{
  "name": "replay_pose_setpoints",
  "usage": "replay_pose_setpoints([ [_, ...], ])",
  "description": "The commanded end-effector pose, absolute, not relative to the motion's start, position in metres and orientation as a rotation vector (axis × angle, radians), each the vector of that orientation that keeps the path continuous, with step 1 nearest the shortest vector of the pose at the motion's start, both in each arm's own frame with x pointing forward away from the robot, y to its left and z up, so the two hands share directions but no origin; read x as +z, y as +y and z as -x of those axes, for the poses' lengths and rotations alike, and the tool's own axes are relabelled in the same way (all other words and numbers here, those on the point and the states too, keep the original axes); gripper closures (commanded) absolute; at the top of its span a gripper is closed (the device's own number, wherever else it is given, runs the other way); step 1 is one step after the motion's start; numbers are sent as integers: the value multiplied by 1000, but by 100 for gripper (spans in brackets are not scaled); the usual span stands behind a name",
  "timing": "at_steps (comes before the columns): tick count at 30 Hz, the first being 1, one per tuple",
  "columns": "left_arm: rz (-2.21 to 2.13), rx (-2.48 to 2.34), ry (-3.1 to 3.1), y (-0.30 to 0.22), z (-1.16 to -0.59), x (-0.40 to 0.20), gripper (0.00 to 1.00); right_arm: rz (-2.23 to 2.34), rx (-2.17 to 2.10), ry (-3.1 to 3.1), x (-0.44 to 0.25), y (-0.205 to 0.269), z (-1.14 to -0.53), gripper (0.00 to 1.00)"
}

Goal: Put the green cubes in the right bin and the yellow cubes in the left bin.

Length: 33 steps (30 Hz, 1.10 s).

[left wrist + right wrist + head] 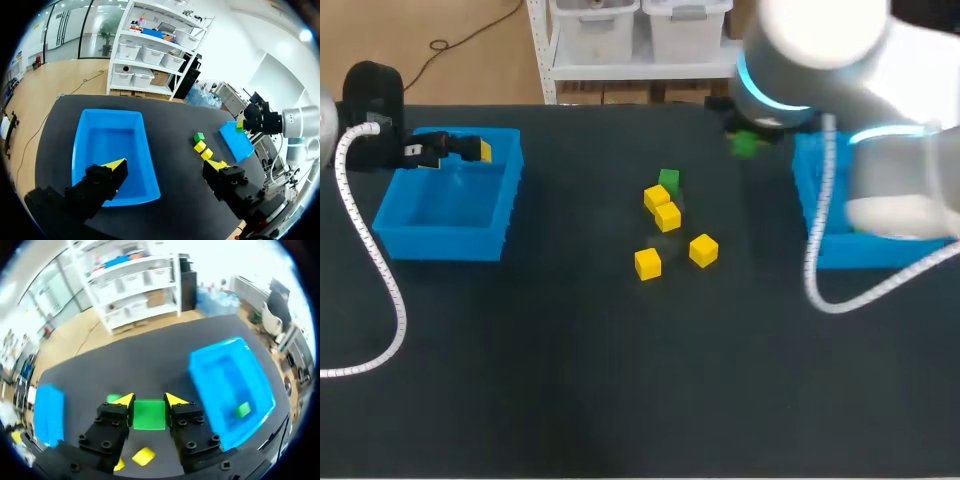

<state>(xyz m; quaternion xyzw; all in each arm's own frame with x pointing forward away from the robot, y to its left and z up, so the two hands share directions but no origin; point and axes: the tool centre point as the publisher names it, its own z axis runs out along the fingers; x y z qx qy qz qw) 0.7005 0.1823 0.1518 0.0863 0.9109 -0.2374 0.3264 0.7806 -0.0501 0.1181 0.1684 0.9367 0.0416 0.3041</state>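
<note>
My right gripper (149, 401) is shut on a green cube (149, 415), held above the table beside the right blue bin (260, 385). One green cube (243, 409) lies inside that bin. In the head view the held cube (745, 145) hangs just left of the right bin (810, 180), which the arm mostly hides. My left gripper (165, 165) stands open over the left blue bin (82, 145) with nothing between its fingers. On the table's middle lie a green cube (668, 180) and several yellow cubes (668, 216).
The loose cubes form a small cluster between the two bins. The left bin (395, 215) stands at the table's left, and my left arm's white cable (370, 250) trails in front of it.
</note>
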Motion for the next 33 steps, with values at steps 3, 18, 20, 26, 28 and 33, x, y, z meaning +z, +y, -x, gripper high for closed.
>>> replay_pose_setpoints([
  [3, -231, -634, 2376, 184, -700, 150, 0, -571, 100, 2410, 98, -143, -769, 100],
  [18, -231, -634, 2376, 184, -700, 150, 0, -715, 103, 2459, 58, -208, -762, 55],
  [20, -231, -634, 2376, 184, -700, 150, 0, -708, 119, 2457, 59, -209, -766, 0],
  [26, -231, -634, 2376, 184, -700, 150, 0, -666, 133, 2451, 68, -212, -786, 0],
  [28, -231, -634, 2376, 184, -700, 150, 0, -626, 143, 2444, 77, -208, -798, 0],
  [33, -231, -634, 2376, 184, -700, 150, 0, -495, 150, 2426, 105, -183, -836, 0],
])
